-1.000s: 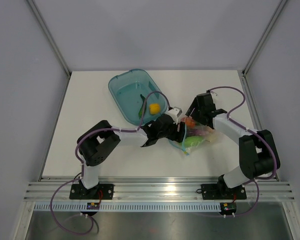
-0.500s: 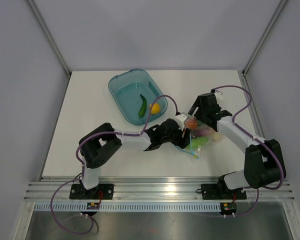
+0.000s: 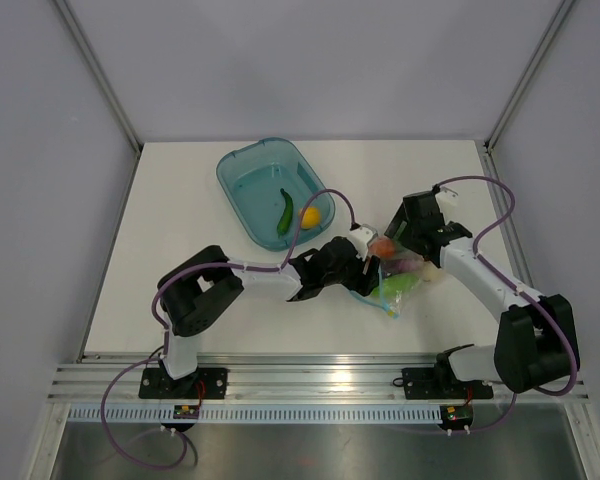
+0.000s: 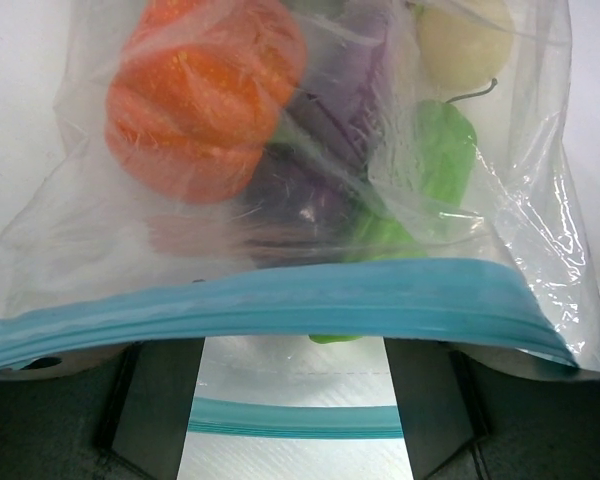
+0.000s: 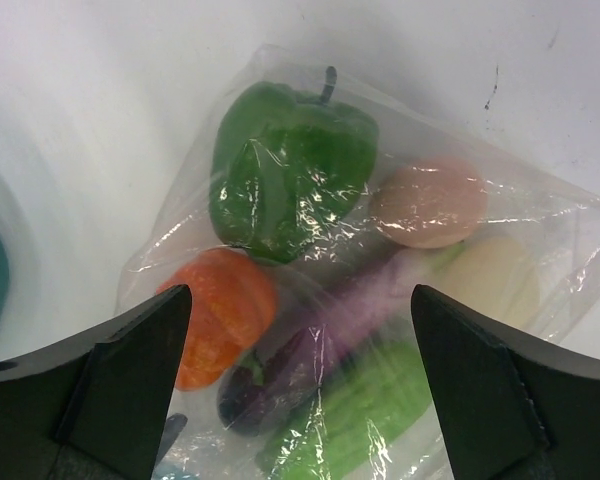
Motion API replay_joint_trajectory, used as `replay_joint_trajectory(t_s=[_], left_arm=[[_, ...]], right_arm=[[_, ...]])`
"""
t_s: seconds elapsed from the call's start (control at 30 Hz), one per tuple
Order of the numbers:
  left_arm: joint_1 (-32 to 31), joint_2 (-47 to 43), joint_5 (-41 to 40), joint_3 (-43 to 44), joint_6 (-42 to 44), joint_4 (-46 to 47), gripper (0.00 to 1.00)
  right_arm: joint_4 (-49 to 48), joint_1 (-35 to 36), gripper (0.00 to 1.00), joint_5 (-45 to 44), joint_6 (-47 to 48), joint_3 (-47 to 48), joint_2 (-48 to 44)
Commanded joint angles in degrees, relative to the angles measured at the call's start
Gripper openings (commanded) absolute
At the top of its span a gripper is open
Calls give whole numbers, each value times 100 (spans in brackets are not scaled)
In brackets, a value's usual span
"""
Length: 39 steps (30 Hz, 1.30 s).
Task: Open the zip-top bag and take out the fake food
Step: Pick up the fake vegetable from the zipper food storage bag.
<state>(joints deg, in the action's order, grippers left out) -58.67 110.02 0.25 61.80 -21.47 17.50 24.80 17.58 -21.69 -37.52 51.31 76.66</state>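
The zip-top bag (image 3: 395, 278) lies on the white table (image 3: 180, 200), right of centre, between the two grippers and well apart from the teal tub (image 3: 242, 178).

It is clear, crinkled thin plastic with a blue-teal zip strip (image 4: 280, 305). In the left wrist view, a second strip layer (image 4: 292, 416) sits lower, apart from the first.

Visible through the plastic:
- a ribbed orange-red piece (image 5: 220, 315)
- a green pepper (image 5: 290, 165)
- a purple eggplant (image 5: 330, 325)
- a green cucumber (image 5: 355, 410)
- a pinkish round piece (image 5: 430, 205)
- a whitish piece (image 4: 465, 40)

Left gripper (image 3: 365, 265): fingers (image 4: 150, 400) stand apart at the bag mouth, and the upper zip strip crosses their tips.

Right gripper (image 3: 400, 243): fingers (image 5: 130, 370) are spread wide above the bag, straddling the contents without contact.

The tub contains a yellow lemon (image 3: 310, 215) and a slim green piece (image 3: 285, 212).
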Motion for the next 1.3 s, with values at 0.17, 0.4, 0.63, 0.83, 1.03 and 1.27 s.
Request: replay_joint_trajectory(t_s=[0.17, 0.4, 0.63, 0.83, 1.03, 1.27], left_arm=[[-188, -174, -60, 34, 530, 500, 73], [-513, 107, -121, 332, 1031, 246, 73], [-847, 398, -227, 640, 1356, -9, 73], [-1005, 635, -456, 948, 1541, -308, 72], [-1041, 731, -579, 1088, 1541, -273, 77], [-1041, 1083, -1106, 1545, 1383, -650, 72]], right_arm=[[122, 26, 99, -11, -247, -156, 323], [-238, 26, 87, 306, -352, -350, 516], [-405, 26, 63, 490, -318, -385, 640], [-502, 26, 47, 543, -291, -438, 587], [-546, 26, 45, 578, -282, -455, 595], [-590, 35, 35, 649, -291, -455, 622]])
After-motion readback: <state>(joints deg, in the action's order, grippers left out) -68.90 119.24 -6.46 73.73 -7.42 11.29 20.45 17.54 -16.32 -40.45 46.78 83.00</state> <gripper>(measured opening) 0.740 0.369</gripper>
